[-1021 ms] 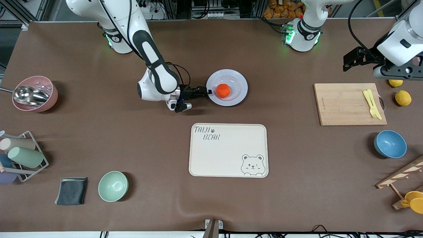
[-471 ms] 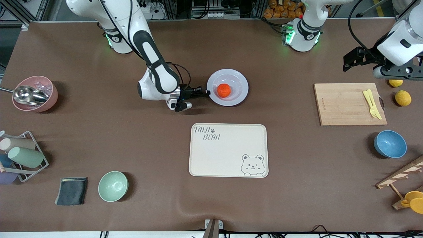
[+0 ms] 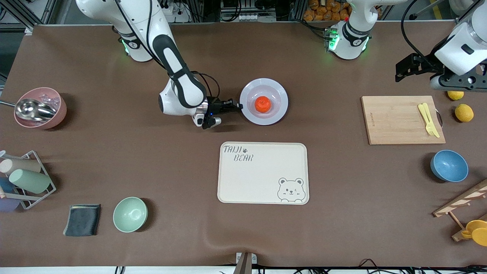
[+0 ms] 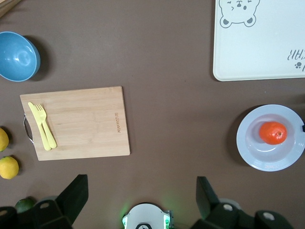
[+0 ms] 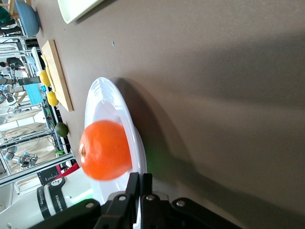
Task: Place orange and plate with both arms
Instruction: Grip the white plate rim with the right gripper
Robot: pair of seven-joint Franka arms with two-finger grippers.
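the orange (image 3: 263,104) is seen resting in the sunken centre of the plate (image 3: 279,110); the plate lies flat on the brown table (image 3: 190,182), farther from the front camera than the cream bear-printed tray (image 3: 263,173) and apart from it; in the right wrist view the orange (image 5: 105,150) is shown sitting in the middle of the plate (image 5: 102,98), clear of the rim that is gripped; the right gripper (image 3: 239,106) is held low at the plate's rim on the side toward the right arm's end of the table, its fingers (image 5: 138,188) pressed together on the thin edge of the rim; the plate's shadow is seen on the table just under it in the right wrist view, and whether the plate is lifted cannot be told.

the left gripper (image 3: 404,70) is kept waiting in the air at the left arm's end of the table, near the wooden cutting board (image 3: 399,120); its fingers (image 4: 71,198) are seen spread wide apart in the left wrist view, with nothing between them; on the board a yellow fork (image 3: 428,119) is laid beside its handle end; two lemons (image 3: 464,112) are found just beside the board, and a blue bowl (image 3: 449,166) is set nearer to the front camera than the board; in the left wrist view the plate (image 4: 250,152) and orange (image 4: 273,132) are shown well apart from the board (image 4: 81,121).
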